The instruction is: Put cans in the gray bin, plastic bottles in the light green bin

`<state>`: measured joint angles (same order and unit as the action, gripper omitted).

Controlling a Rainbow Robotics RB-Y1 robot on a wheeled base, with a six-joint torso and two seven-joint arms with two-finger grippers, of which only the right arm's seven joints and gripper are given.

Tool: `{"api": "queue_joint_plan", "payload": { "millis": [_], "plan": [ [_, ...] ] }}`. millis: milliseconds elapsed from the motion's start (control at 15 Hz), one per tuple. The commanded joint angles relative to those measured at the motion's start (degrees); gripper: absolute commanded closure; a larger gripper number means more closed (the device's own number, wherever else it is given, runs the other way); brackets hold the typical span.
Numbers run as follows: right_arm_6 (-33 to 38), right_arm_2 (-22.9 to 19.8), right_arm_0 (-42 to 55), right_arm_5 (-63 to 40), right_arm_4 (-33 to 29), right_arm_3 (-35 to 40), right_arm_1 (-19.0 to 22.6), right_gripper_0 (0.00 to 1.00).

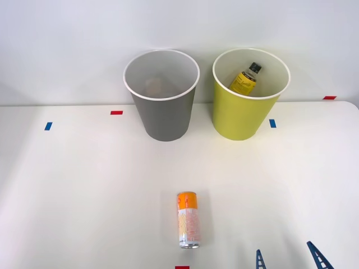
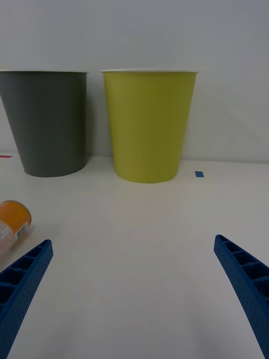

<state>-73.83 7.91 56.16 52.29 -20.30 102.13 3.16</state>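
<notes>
From the front we start at the near edge: our right gripper [image 1: 289,256] shows two blue ribbed fingertips [image 1: 259,260] spread apart, pinching nothing, low over the white table [image 1: 84,196]. Just to its left the orange-and-white can [image 1: 188,219] lies on its side, orange band pointing at the bins, untouched. Farther back the gray bin [image 1: 162,115] and the light green bin [image 1: 242,112] stand upright side by side, near but apart; a black-capped plastic bottle [image 1: 247,77] already leans inside the green one, so we judge that half done. From the wrist, our fingers [image 2: 22,280] sit wide at both corners, the can [image 2: 12,221] just beside one finger, not between them, so the gripper likely needs to shift sideways before closing. Both bins [image 2: 50,120] [image 2: 148,123] stand ahead.
</notes>
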Motion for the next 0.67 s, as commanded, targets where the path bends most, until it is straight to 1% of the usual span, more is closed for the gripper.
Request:
{"api": "queue_joint_plan", "payload": {
  "millis": [67,667],
  "plan": [
    [0.00,0.00,0.00,0.00,0.00,0.00,0.00,0.00],
    [0.00,0.00,0.00,0.00,0.00,0.00,0.00,0.00]
  ]
}}
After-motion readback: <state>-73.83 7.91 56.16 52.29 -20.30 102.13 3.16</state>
